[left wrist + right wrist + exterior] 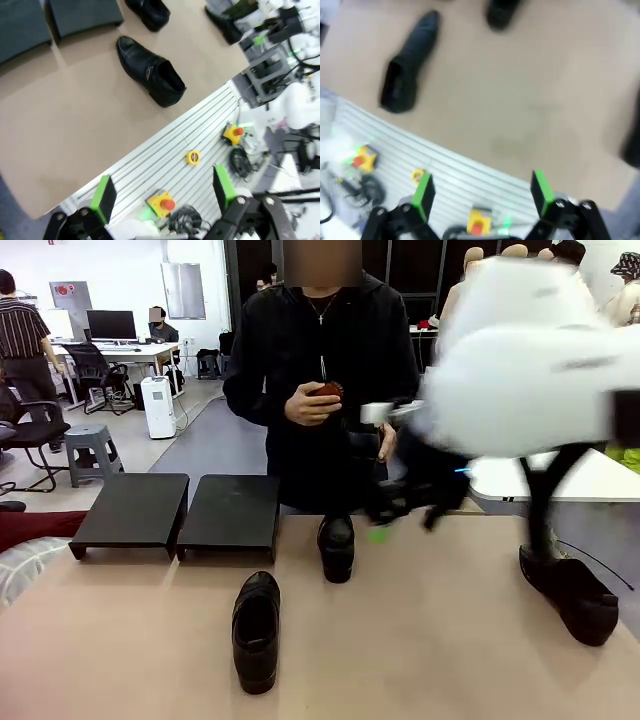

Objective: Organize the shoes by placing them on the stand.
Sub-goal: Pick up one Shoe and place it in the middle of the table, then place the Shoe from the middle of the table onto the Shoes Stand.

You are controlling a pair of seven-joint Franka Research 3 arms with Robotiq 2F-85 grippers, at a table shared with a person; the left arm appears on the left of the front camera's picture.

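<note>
Right arm (530, 360) blurred; right wrist view: shoes (407, 62) smeared; left wrist view: stand (82, 12) edge-cropped.

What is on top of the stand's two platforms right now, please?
Nothing: the left platform and right platform have bare tops. The middle shoe, near shoe and right shoe sit on the table. Beneath the platforms is hidden.

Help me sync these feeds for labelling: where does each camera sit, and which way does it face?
Front view: fixed on the robot's side, facing across the table at the person; blurred right arm shows.
Left wrist view: above the table's near edge, looking down at the near shoe and stand; open left gripper at bottom.
Right wrist view: likewise looking down, blurred; open right gripper at bottom.
Shared: all three show that near shoe.
</note>
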